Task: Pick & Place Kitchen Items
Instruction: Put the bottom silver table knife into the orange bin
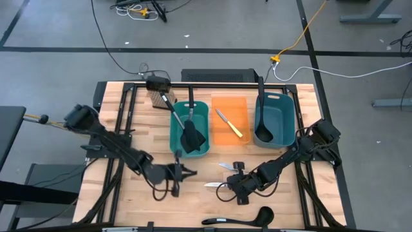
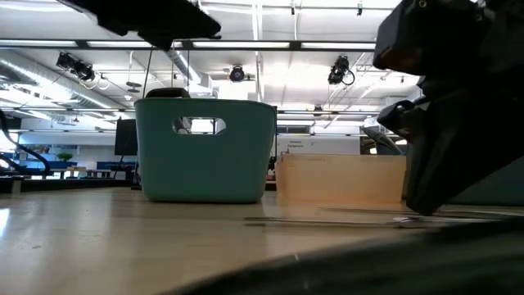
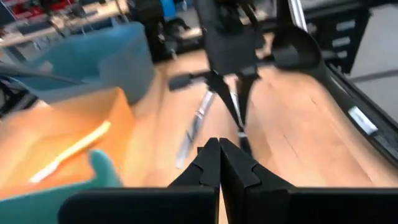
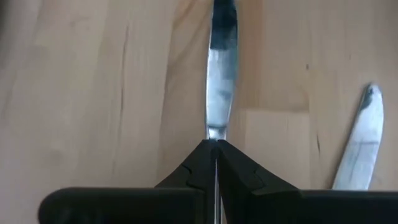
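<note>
Silver is pinched between the right gripper [image 4: 216, 144]'s fingertips: in the right wrist view a small table knife [image 4: 221, 68] runs straight out from the closed tips, its long axis in line with the fingers, over the bare wooden table [image 4: 81, 93]. A second silver knife [image 4: 359, 140] lies just beside it, apart and slightly angled. In the high view the right gripper [image 1: 239, 187] is seen low and right of centre, with the held knife [image 1: 214, 185] pointing toward the frame's left and the second knife [image 1: 226, 166] just above it. The orange bin [image 1: 230, 120], already holding a yellow-handled knife [image 1: 229, 122], lies higher in the frame, so the carry is judged to run up the picture. The left gripper [image 1: 183, 172] is shut on nothing, low centre, below the teal bin [image 1: 189, 127]; the right arm is the nearer.
</note>
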